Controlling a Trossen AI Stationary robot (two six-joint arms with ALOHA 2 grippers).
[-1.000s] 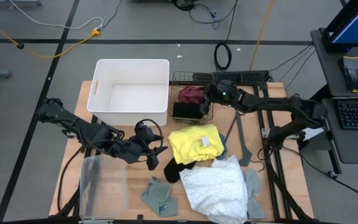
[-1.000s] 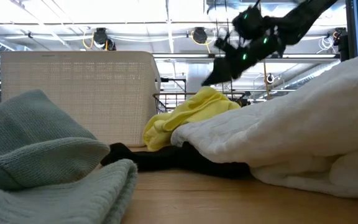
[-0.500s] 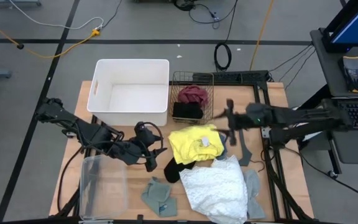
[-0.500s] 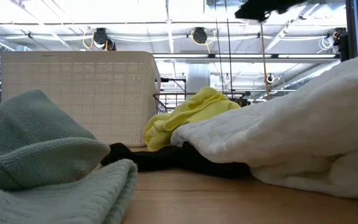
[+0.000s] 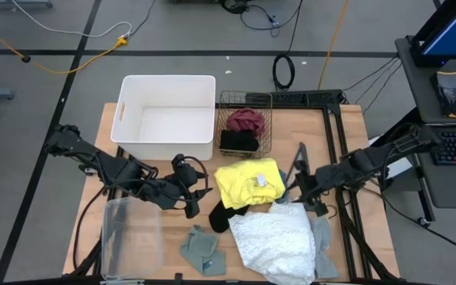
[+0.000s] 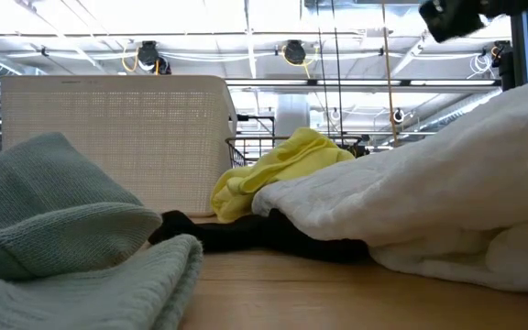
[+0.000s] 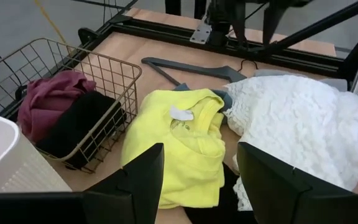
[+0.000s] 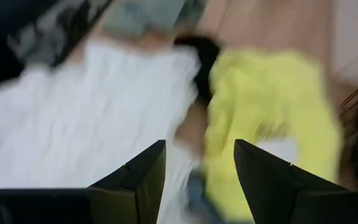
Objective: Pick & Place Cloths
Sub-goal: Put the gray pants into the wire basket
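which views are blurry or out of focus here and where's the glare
Right wrist view: motion-smeared, the yellow cloth and white lacy cloth only soft patches. Low view: the sage-green cloth close to the lens is soft, ceiling lights glare behind. Left wrist view: sharp, the wire basket crisp. High view: evenly lit, soft shadows only.

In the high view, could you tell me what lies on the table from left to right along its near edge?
Clear plastic bin → sage-green cloth → white lacy cloth → grey cloth, partly under the white one.
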